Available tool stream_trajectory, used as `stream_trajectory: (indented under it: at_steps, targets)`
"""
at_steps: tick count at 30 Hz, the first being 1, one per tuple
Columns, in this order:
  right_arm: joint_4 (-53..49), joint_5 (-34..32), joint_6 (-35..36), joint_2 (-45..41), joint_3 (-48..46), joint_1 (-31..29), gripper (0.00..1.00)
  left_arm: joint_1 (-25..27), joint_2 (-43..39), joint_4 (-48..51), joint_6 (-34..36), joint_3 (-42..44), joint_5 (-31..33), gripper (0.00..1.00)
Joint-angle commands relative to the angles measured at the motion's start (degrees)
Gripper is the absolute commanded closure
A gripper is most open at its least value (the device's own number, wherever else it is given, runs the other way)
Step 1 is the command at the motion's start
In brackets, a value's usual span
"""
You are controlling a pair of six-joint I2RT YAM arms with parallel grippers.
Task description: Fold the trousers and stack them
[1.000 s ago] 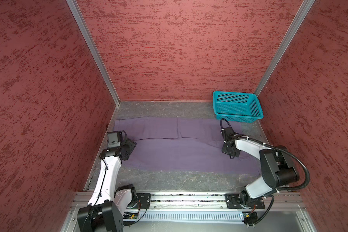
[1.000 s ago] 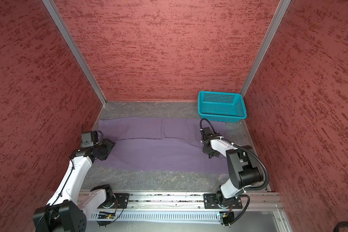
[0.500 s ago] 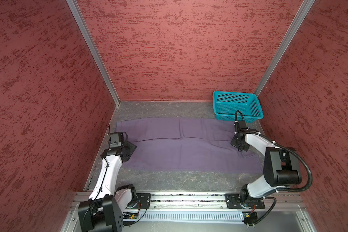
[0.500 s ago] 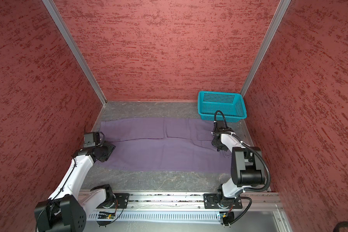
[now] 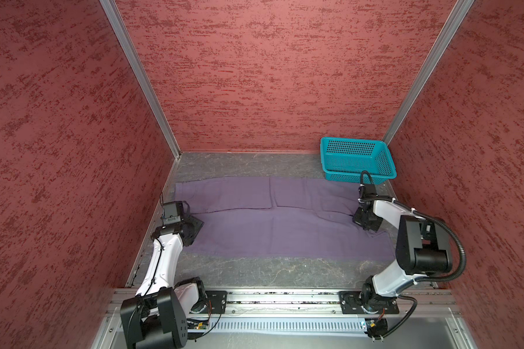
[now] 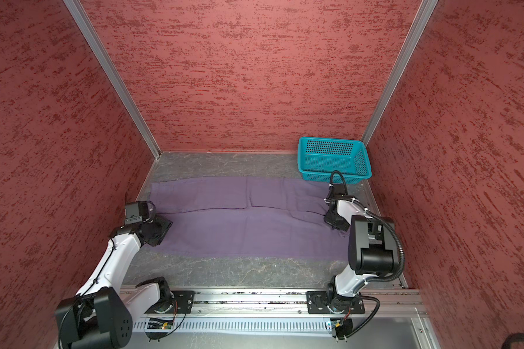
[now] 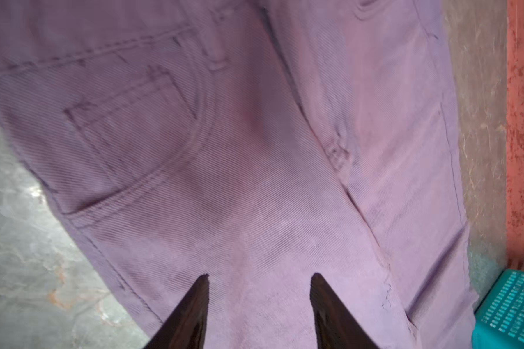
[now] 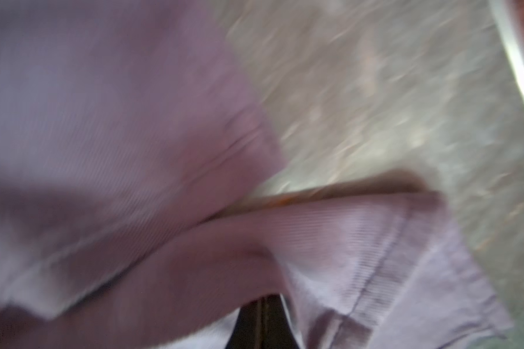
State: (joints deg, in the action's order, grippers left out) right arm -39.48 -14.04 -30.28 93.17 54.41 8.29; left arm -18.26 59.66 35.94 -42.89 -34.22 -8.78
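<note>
The lavender trousers (image 5: 270, 229) lie spread flat across the grey floor from left to right in both top views (image 6: 239, 229). My left gripper (image 5: 194, 225) hovers over their waist end, where a pocket and seams show in the left wrist view (image 7: 224, 181). It (image 7: 259, 276) is open, with only flat cloth beneath the two dark fingers. My right gripper (image 5: 365, 222) is at the leg end by the right wall. In the blurred right wrist view it (image 8: 265, 297) is shut on a fold of the trousers (image 8: 103, 121), and the hem drapes beside it.
A teal perforated basket (image 5: 357, 160) stands in the back right corner, just beyond the right gripper (image 6: 335, 223). Red walls close in the left, back and right sides. A metal rail (image 5: 285, 297) with both arm bases runs along the front.
My right gripper has travelled right, toward the wall and basket, drawing the trousers only slightly with it. My left gripper's fingers have narrowed a little; it has barely shifted.
</note>
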Motion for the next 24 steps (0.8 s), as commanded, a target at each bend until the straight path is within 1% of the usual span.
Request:
stream_trajectory:
  at_steps: [1, 4, 8, 10, 14, 16, 18, 21, 23, 24]
  targets:
    - [-0.42, -1.92, 1.23, -2.34, 6.59, 3.67, 0.99, -4.3, -0.42, -1.2, 2.14, 2.06, -3.27, 0.46]
    - [-1.87, -2.21, 1.72, -2.83, 12.17, 5.99, 0.97, -7.55, -0.68, -0.79, 3.54, 2.3, -4.57, 0.46]
    - [-2.61, -0.8, 2.88, -1.69, 16.95, 6.81, 0.94, -9.52, -1.2, -0.34, 4.75, 1.84, -5.08, 0.46]
    - [-1.59, 1.68, 3.53, -0.81, 17.25, 6.82, 0.91, -9.6, -1.3, -0.12, 4.76, 1.38, -5.13, 0.46]
    - [5.08, 11.28, 5.12, 1.65, 14.5, 6.62, 0.83, -9.45, -1.02, -0.77, 4.49, 0.41, -5.07, 0.46]
    - [8.71, 16.25, 5.35, 2.97, 13.01, 6.47, 0.73, -9.25, 0.1, -0.82, 4.54, -0.69, -5.03, 0.44]
    - [12.23, 19.3, 4.7, 4.28, 11.18, 6.46, 0.56, -8.9, 1.6, -0.87, 4.99, -2.07, -4.65, 0.4]
    - [15.41, 21.15, 4.0, 6.69, 9.92, 6.49, 0.42, -8.23, 4.35, -1.07, 5.69, -4.65, -3.72, 0.34]
    - [15.92, 21.26, 4.08, 8.59, 10.24, 6.52, 0.37, -7.66, 6.61, -1.13, 5.89, -7.0, -3.08, 0.3]
    - [16.09, 20.99, 4.17, 9.52, 10.48, 6.6, 0.36, -7.18, 7.75, -1.38, 5.66, -8.13, -2.49, 0.29]
